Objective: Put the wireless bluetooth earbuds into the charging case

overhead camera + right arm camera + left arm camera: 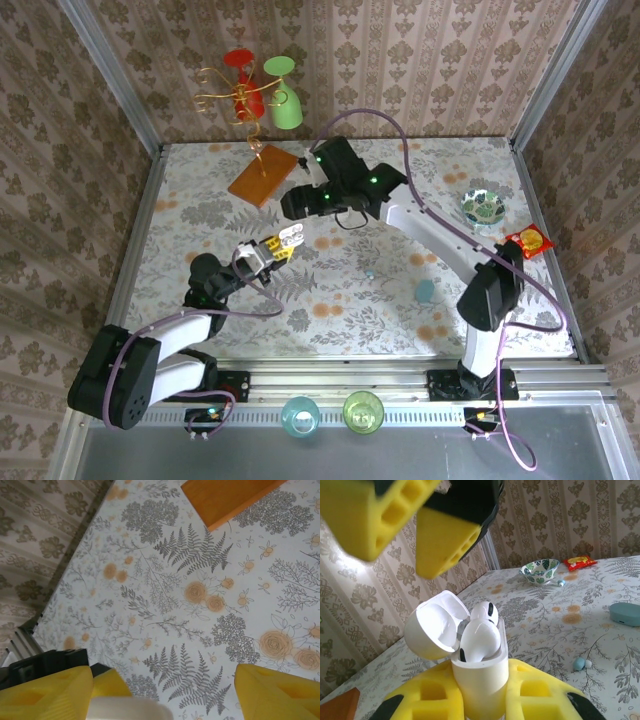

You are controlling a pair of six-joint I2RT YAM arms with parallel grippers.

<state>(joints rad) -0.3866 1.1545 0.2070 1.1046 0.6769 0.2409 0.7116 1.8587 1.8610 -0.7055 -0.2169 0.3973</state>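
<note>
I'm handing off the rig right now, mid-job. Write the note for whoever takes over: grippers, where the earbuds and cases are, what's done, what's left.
Grippers: the left gripper is shut on the white charging case, lid open. The right gripper is open and empty, just above that case.
Done: two white earbuds sit in the white case; the front one rides high and may not be fully seated.
Left: a pale blue earbud and a tiny whitish piece beside it lie loose on the table, near the teal case, which looks closed. The white case's lid is not yet shut.
</note>
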